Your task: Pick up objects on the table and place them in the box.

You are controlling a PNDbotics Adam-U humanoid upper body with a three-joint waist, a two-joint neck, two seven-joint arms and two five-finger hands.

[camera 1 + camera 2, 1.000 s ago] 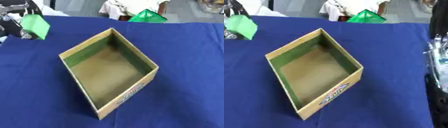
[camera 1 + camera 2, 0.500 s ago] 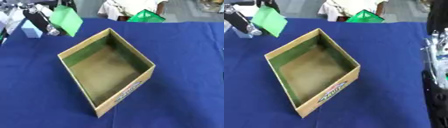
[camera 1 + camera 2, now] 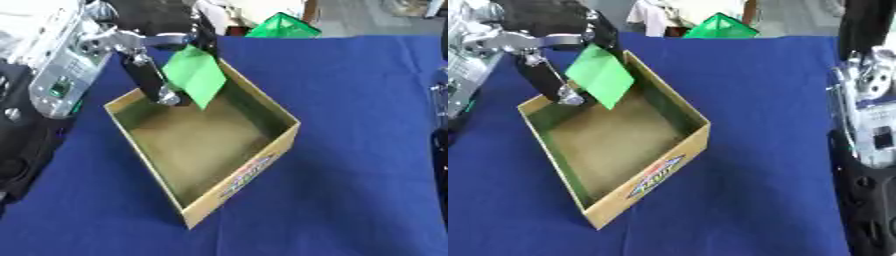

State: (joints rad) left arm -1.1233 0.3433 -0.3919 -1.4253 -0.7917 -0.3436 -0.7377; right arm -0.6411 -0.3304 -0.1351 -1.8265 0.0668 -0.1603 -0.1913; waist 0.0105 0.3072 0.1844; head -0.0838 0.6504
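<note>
A green cube (image 3: 196, 74) hangs tilted over the far corner of the open cardboard box (image 3: 250, 171), pinched in my left hand (image 3: 150, 60), which reaches in from the upper left. The box sits askew on the blue cloth and nothing shows on its brown floor. A second green object (image 3: 283, 27) lies at the table's far edge. Along the right side my right arm (image 3: 871, 125) and its hand show.
The blue cloth (image 3: 359, 100) covers the whole table, with open room to the right of and in front of the box. My left arm's silver casing (image 3: 54, 65) fills the upper left corner.
My left hand has carried the green cube rightward and nearer, from beyond the box's left corner to above its far corner. The camera has also shifted.
</note>
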